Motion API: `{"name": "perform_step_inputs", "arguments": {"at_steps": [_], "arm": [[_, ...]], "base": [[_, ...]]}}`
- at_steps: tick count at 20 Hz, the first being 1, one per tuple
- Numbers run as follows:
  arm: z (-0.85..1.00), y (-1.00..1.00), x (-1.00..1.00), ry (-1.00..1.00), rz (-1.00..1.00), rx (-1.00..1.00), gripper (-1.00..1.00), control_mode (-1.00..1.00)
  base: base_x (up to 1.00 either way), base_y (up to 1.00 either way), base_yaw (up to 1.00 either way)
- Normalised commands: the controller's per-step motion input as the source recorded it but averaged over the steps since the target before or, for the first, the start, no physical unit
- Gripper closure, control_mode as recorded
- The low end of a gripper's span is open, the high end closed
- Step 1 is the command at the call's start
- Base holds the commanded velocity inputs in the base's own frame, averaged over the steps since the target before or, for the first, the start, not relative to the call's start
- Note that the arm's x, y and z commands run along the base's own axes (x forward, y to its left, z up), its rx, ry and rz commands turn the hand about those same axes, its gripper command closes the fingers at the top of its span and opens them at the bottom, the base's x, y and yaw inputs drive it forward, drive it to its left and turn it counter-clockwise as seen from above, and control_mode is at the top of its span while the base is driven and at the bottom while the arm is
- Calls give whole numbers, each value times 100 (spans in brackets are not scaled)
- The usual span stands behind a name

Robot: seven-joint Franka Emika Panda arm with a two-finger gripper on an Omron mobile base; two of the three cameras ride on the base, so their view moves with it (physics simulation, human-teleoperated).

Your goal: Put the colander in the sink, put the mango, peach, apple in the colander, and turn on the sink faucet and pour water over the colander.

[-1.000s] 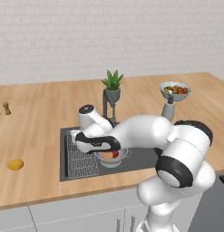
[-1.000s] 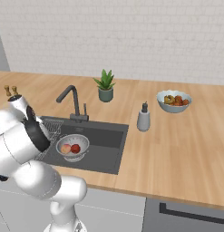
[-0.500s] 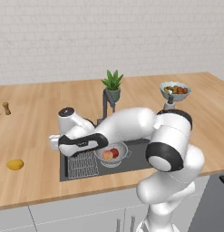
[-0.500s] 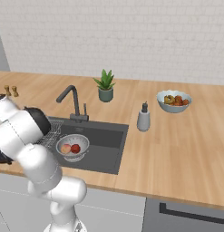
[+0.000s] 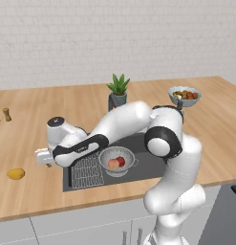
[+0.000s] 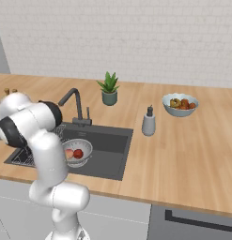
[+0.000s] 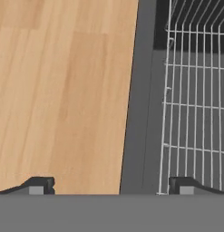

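The fingers [image 7: 111, 186] stand wide apart, empty, over the sink's [image 7: 138, 113] left rim. The mango [image 5: 16, 173] lies on the counter [image 5: 28, 139]; peach [image 5: 113, 164] and apple [image 5: 121, 161] sit in the colander [image 5: 116, 161].

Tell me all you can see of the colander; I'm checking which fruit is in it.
The colander is a silvery metal bowl with holes, a rim and small side handles. It sits upright in the dark sink, beside the wire rack. Inside lie the pinkish peach and the red apple, side by side. The yellow mango lies out on the counter.
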Motion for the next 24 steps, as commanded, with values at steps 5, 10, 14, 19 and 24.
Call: {"name": "perform_step_inputs", "arguments": {"at_steps": [5,10,14,19,24], "arm": [[-11,58,31,-2,10,0,-100,-100],[-2,63,13,-2,4,0,-100,-100],[0,53,4,0,1,0,-100,-100],[0,44,1,1,8,0,-100,-100],[0,25,0,6,20,0,-100,-100]], "base": [[0,0,0],[0,0,0],[0,0,0],[0,0,0],[0,0,0]]}}
